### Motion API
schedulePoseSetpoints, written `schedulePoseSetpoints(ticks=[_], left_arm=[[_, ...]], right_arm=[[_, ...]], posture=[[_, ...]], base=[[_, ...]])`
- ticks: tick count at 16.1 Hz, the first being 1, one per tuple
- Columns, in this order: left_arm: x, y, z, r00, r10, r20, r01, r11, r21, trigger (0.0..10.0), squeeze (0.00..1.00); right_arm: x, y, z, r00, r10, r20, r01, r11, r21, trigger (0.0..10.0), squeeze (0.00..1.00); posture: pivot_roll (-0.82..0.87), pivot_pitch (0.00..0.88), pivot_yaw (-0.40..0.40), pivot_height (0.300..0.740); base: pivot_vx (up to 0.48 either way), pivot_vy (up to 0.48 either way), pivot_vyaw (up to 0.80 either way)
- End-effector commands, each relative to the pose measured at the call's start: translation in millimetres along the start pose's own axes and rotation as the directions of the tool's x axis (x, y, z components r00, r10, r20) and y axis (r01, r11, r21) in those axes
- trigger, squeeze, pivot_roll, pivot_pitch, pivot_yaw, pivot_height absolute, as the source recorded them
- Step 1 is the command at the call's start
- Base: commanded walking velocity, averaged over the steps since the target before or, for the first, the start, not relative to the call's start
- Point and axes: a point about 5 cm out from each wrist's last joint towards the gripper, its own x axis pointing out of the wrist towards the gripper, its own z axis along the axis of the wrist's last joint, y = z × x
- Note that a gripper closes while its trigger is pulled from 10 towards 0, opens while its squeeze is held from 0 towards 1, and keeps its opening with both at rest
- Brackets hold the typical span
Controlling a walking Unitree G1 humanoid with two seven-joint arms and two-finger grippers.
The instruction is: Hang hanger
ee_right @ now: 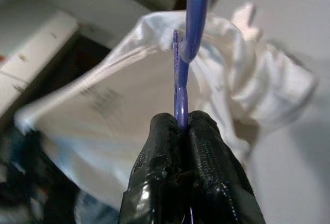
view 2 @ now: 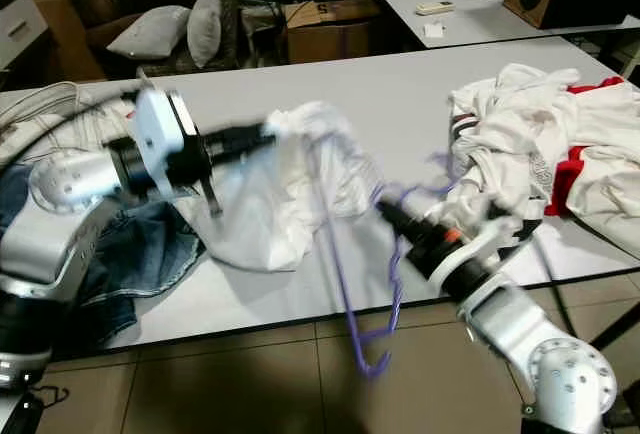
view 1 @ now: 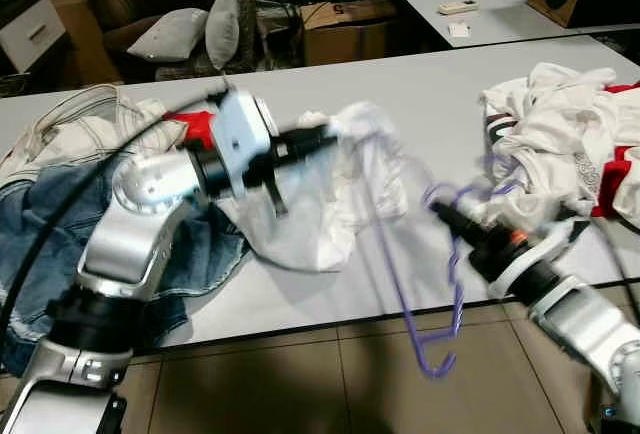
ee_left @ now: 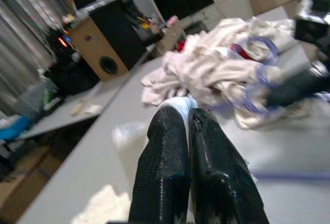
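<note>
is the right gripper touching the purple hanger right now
Touching. The right wrist view shows the right gripper with jaws shut on the purple hanger.

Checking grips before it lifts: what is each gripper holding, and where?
Right gripper: shut on the purple hanger, at its thin neck below the hook. Left gripper: pinches a fold of the white garment.
</note>
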Motion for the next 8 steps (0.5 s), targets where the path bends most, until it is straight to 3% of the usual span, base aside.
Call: schedulePoseSetpoints(ticks=[1, 2, 4, 7, 8], left_arm=[[-2.0, -6.8, -3.3, 0.997, -0.06, -0.041, 0.061, 0.998, 0.014, 0.0, 0.0], [-4.3, -14.5, -13.5, 0.987, -0.118, -0.111, 0.122, 0.992, 0.035, 0.0, 0.0], [-5.0, -18.6, -18.7, 0.98, -0.145, -0.134, 0.149, 0.989, 0.021, 0.0, 0.0], [-0.1, -31.5, -30.0, 0.958, -0.22, -0.185, 0.222, 0.975, -0.014, 0.0, 0.0], [3.4, -31.6, -33.3, 0.958, -0.208, -0.2, 0.212, 0.977, 0.0, 0.0, 0.0]], right_arm=[[0.7, -4.5, -7.7, 0.999, -0.021, -0.032, 0.022, 0.999, 0.033, 10.0, 0.0], [5.5, -4.0, -11.2, 1.0, -0.003, -0.011, 0.004, 0.994, 0.11, 10.0, 0.0], [14.7, -3.9, -11.0, 1.0, -0.003, 0.019, 0.0, 0.982, 0.191, 10.0, 0.0], [47.8, -12.2, -9.3, 0.996, -0.08, 0.045, 0.059, 0.935, 0.349, 10.0, 0.0], [62.0, -14.8, -14.6, 0.992, -0.127, -0.002, 0.119, 0.925, 0.361, 10.0, 0.0]], posture=[[0.01, 0.0, 0.084, 0.74], [0.02, 0.0, 0.082, 0.74], [0.01, 0.0, 0.088, 0.74], [0.01, 0.0, 0.094, 0.74], [0.02, 0.0, 0.093, 0.74]], base=[[0.0, 0.0, 0.0], [0.0, 0.0, 0.0], [0.0, 0.0, 0.0], [0.0, 0.0, 0.0], [0.0, 0.0, 0.0]])
